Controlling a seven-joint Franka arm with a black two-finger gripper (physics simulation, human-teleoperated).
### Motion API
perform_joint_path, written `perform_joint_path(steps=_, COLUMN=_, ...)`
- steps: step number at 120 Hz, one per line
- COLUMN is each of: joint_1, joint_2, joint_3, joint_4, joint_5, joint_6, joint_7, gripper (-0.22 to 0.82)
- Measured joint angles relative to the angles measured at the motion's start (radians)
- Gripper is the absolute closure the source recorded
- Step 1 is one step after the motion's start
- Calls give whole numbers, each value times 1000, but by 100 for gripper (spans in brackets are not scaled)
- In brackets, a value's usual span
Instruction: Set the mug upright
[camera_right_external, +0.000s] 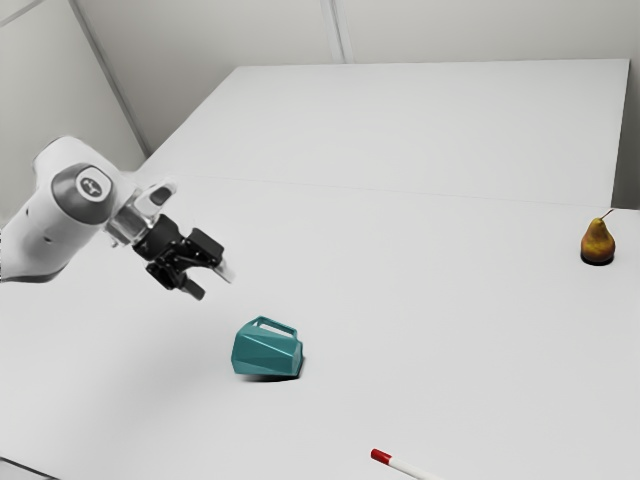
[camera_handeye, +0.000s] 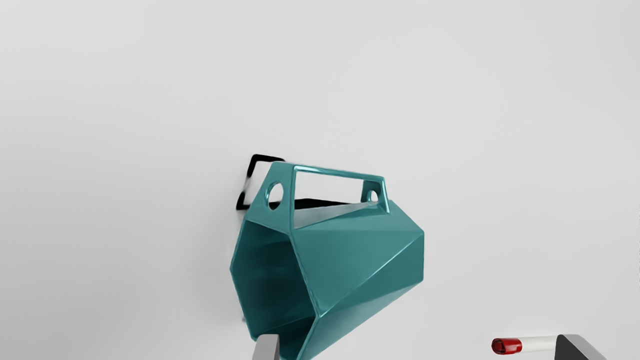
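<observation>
Item one: mug (camera_right_external: 267, 352), teal, faceted, one. Lies on its side on the table (camera_right_external: 450, 300), not upright. In the exterior view I log it at five o'clock from my end effector (camera_right_external: 212, 283). Mouth toward nine o'clock in that view, narrower base toward three, handle (camera_right_external: 277, 325) raised between twelve and one.

Item two: end effector, black, two-fingered, one. Open, fingers spread wide, gripping nothing; held above the table, apart from the mug. Arm (camera_right_external: 65, 215), white and grey, enters from nine o'clock in the exterior view. My wrist view has one fingertip (camera_handeye: 266, 347) overlapping the lower rim of the mug's mouth, the other overlapping the marker (camera_handeye: 537, 344).

Item three: said marker, white with a red end, one. Lies on the table between four and five o'clock from the mug in the exterior view, red end nearer the mug.

Item four: pear (camera_right_external: 598, 243), yellow-brown, dark stem, one. Stands on the table, well apart from the mug, between two and three o'clock from it.
</observation>
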Motion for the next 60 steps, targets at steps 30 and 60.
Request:
perform_joint_path(steps=30, joint_1=10, joint_2=70, joint_3=2, joint_4=-124, joint_5=-211, joint_6=75, joint_7=162, gripper=0)
perform_joint_path(steps=60, joint_1=13, joint_2=155, joint_3=3, joint_4=-140, joint_5=-375, joint_6=77, joint_7=329, gripper=0)
